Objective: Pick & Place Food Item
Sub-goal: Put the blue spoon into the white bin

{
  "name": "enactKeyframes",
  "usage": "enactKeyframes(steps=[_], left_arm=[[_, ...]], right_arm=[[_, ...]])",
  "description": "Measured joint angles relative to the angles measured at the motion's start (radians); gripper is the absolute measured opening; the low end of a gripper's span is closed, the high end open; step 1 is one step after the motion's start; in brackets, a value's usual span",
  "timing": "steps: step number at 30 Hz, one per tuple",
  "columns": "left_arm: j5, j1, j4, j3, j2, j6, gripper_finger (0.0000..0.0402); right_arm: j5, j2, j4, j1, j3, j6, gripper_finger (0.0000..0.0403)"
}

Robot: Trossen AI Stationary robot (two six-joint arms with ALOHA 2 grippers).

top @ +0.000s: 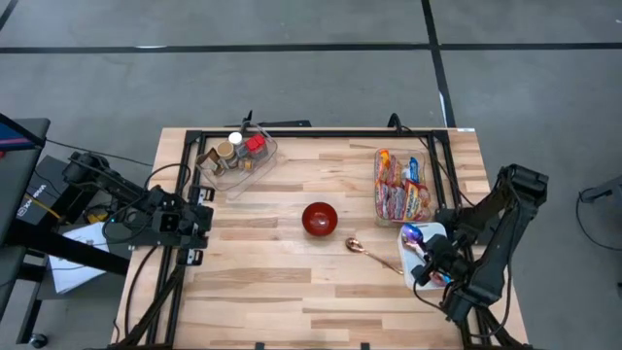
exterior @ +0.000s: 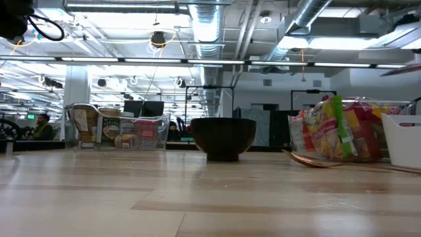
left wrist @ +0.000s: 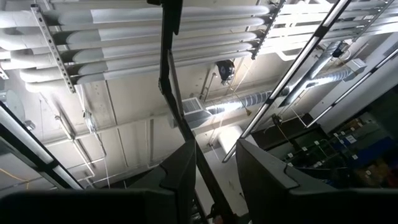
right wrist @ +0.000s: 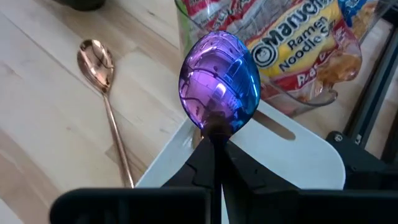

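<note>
The right gripper [right wrist: 214,146] is clamped tight on a purple spoon [right wrist: 219,84] above the white holder [top: 413,255], likely for serving; noodle packets [top: 400,187] wait nearby, the left gripper [left wrist: 214,171] idles part-open, empty.

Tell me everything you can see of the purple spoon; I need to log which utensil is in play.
The purple spoon has a glossy, mirror-like iridescent bowl, violet shading to blue, and looks like coated metal. Its narrow dark neck is pinched between the fingers of the right gripper, which is shut on it, the bowl pointing away from the wrist. It hangs over the white container at the table's right side, beside the ramen packets. Its handle is hidden.
</note>
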Motion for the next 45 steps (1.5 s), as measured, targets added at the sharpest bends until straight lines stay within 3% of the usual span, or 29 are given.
enactKeyframes(steps=[33,45], left_arm=[[0.0,0.0,0.0,0.0,0.0,0.0,0.0108],[0.0,0.0,0.0,0.0,0.0,0.0,0.0108]], right_arm=[[-0.075,0.0,0.336,0.041,-0.236,-0.007,0.0011],[-0.077,0.002,0.335,0.049,-0.239,-0.015,0.0033]])
